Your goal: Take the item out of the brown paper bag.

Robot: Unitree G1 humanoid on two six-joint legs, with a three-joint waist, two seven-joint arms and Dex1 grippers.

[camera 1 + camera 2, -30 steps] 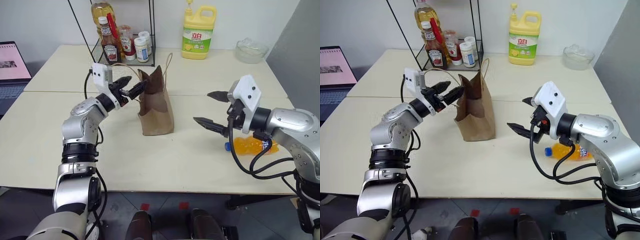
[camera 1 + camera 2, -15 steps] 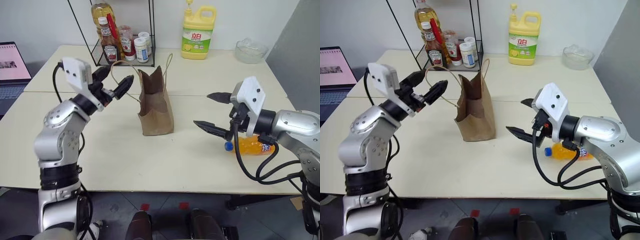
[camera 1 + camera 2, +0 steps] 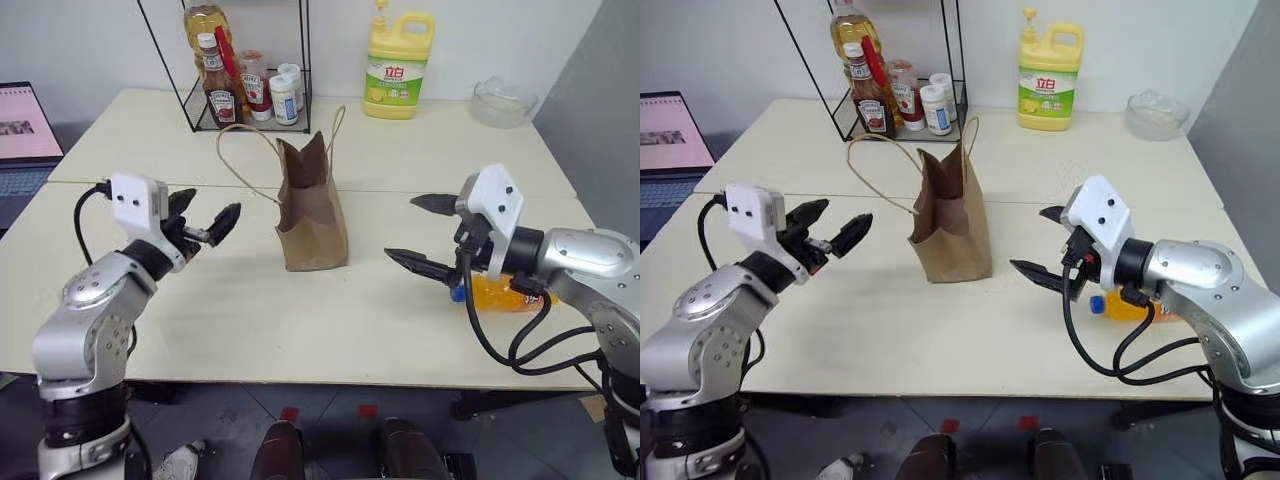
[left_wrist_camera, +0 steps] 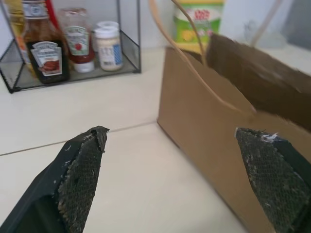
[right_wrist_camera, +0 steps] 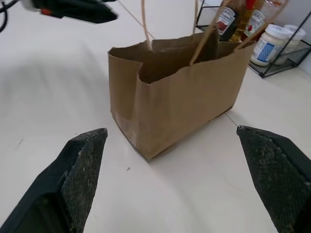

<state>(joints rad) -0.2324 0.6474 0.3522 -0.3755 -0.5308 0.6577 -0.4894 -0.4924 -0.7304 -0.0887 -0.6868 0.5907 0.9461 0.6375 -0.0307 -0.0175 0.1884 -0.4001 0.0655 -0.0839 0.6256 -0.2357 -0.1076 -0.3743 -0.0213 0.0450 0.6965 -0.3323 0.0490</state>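
I am holding both hands apart, left hand point(image 3: 203, 222) and right hand point(image 3: 420, 232), flanking the creased brown paper bag point(image 3: 312, 210); the glossy orange item point(image 3: 503, 293) is lying near the bench point(image 3: 300, 320) right edge.

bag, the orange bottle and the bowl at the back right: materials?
Bag: brown kraft paper, matte, creased, thin cord handles. Bottle: probably clear plastic with orange liquid, glossy, blue cap; partly behind the right arm. Bowl: clear, glass or plastic, can't tell which.
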